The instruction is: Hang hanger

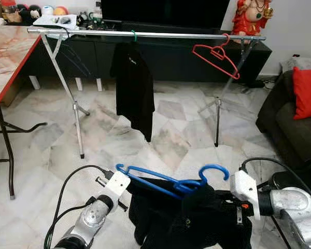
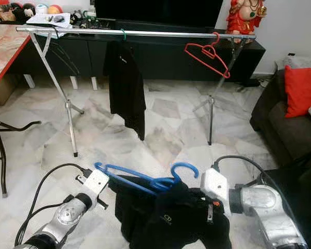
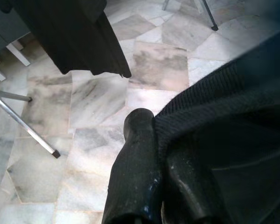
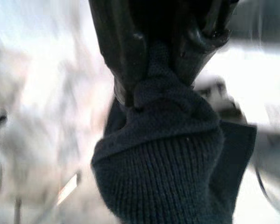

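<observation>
Blue hanger (image 1: pixel 166 181) with dark garment (image 1: pixel 197 218) sat low between both arms, short of the rack (image 1: pixel 145 34), right gripper (image 4: pixel 161 60) pinched shut on bunched knit, left gripper (image 3: pixel 154 177) closed against the cloth's edge; black shirt (image 1: pixel 133 88) and red hanger (image 1: pixel 216 56) hung on the rail

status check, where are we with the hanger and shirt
Right hand pinching black garment. Left hand gripping its other side. Blue hanger on garment, not yet on rail. Hanging black shirt and red hanger occupy rail.
</observation>
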`<state>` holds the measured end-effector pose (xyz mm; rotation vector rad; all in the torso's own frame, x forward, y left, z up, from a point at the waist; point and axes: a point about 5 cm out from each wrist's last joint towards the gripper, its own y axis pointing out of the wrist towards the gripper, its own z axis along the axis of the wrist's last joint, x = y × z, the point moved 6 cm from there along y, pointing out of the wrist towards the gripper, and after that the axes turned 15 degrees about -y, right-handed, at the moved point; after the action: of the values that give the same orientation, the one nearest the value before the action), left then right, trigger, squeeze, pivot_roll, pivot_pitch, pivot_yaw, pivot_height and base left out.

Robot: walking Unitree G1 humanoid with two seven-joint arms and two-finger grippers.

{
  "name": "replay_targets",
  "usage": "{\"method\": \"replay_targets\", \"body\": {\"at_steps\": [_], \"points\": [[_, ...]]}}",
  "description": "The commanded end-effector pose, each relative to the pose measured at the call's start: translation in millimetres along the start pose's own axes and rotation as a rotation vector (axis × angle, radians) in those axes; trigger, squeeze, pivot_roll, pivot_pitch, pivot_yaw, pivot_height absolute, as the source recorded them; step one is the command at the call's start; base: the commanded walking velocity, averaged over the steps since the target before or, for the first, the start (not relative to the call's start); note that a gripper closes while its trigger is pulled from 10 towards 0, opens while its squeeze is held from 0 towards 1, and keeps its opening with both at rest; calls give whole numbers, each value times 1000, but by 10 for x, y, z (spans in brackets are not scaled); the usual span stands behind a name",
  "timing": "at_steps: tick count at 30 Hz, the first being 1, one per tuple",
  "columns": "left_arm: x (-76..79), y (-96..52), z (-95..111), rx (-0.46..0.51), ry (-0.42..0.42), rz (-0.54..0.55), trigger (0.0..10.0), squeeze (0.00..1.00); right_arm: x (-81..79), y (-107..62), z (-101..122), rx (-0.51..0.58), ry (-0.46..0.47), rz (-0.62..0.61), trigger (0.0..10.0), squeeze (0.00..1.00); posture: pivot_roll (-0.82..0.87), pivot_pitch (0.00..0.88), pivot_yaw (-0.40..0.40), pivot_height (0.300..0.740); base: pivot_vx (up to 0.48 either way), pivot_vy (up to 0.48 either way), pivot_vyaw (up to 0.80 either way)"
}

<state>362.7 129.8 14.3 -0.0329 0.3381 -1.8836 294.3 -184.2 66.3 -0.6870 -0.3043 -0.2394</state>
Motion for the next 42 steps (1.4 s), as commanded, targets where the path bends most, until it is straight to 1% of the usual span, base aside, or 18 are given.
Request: {"method": "replay_targets", "body": {"at_steps": [1,5,12,13,14,15,17,22,25,26,27,31,33,35,39,40,41,42], "points": [[-96,-55,-134,-52,-2,38,0,0,24,-98,-132,-80,-33,-11,0,0,-78,135,-101,740,0,0,0],[-96,-56,-139,-56,0,36,0,0,186,-115,-204,-128,-37,-105,0,0,-79,137,-102,740,0,0,0],[-90,-47,-137,-61,-3,35,0,0,138,-48,-184,-104,-66,-65,0,0,-77,138,-105,740,0,0,0],[-99,-46,-139,-63,-2,38,0,0,96,-42,-230,-136,-97,-36,0,0,-77,138,-105,740,0,0,0],[-99,-46,-139,-63,-2,38,0,0,96,-42,-230,-136,-97,-36,0,0,-77,138,-105,740,0,0,0],[-102,-46,-140,-64,-2,38,0,0,67,-48,-313,-190,-127,-15,0,0,-80,134,-104,740,0,0,0],[-98,-46,-143,-65,-2,39,0,0,36,-63,-410,-250,-155,8,0,0,-78,130,-104,740,0,0,0],[-118,-39,-129,-65,0,44,0,0,51,-50,-453,-273,-163,-7,0,0,-75,123,-102,740,0,0,0],[-127,-34,-117,-64,1,44,0,0,100,-39,-512,-317,-186,-33,0,0,-75,115,-100,740,0,0,0],[-124,-32,-112,-63,1,40,0,0,173,-28,-542,-341,-194,-80,0,0,-73,109,-97,740,0,0,0],[-124,-32,-112,-63,1,40,0,0,173,-28,-542,-341,-194,-80,0,0,-73,109,-97,740,0,0,0],[-97,-34,-129,-75,16,14,0,0,301,23,-479,-299,-145,-178,0,0,-71,101,-94,740,0,0,0],[-92,-35,-136,-79,20,10,0,0,316,25,-484,-305,-143,-189,0,0,-71,101,-94,740,0,0,0],[-66,-39,-147,-84,17,-8,0,0,300,51,-519,-325,-154,-186,0,0,-70,93,-91,740,0,0,0],[23,-40,-155,-91,46,-66,0,0,306,123,-474,-282,-122,-212,0,0,-67,92,-90,740,0,0,0],[115,-49,-182,-105,80,-125,0,0,295,166,-458,-271,-113,-215,0,0,-69,96,-90,740,0,0,0],[169,-51,-175,-105,82,-161,0,0,255,197,-470,-280,-123,-196,0,0,-70,97,-91,740,0,0,0],[169,-51,-175,-105,82,-161,0,0,255,197,-470,-280,-123,-196,0,0,-70,97,-91,740,0,0,0]]}}
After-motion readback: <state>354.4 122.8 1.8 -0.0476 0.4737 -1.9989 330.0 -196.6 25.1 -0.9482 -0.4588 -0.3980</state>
